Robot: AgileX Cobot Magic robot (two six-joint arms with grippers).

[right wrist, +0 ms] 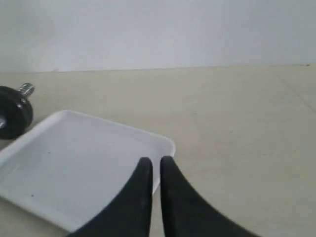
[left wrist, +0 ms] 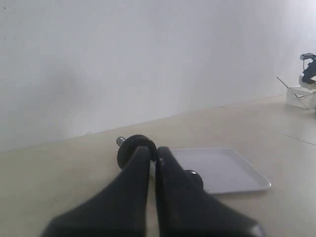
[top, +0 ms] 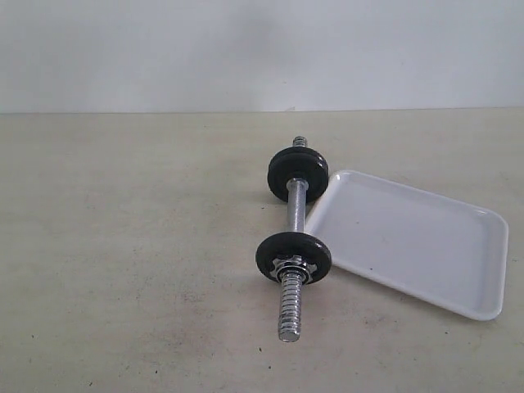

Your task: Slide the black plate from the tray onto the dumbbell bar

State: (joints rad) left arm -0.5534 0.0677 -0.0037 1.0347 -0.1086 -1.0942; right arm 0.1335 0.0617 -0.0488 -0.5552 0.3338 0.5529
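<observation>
The dumbbell bar (top: pixel 296 203) lies on the tabletop (top: pixel 123 270). One black plate (top: pixel 275 250) sits on the bar behind a silver nut (top: pixel 292 268), and a second black plate (top: pixel 298 164) sits toward the bar's far end. The white tray (top: pixel 409 237) lies just beside the bar. The left gripper (left wrist: pixel 154 153) and right gripper (right wrist: pixel 155 165) hang clear of the bar, jaws closed on nothing.

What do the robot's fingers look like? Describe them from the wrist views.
The left gripper and right gripper look alike. Each has two smooth matte black fingers, broad at the base, curving and tapering to rounded tips. No cables or markings show on them. The exterior view shows neither arm.
</observation>
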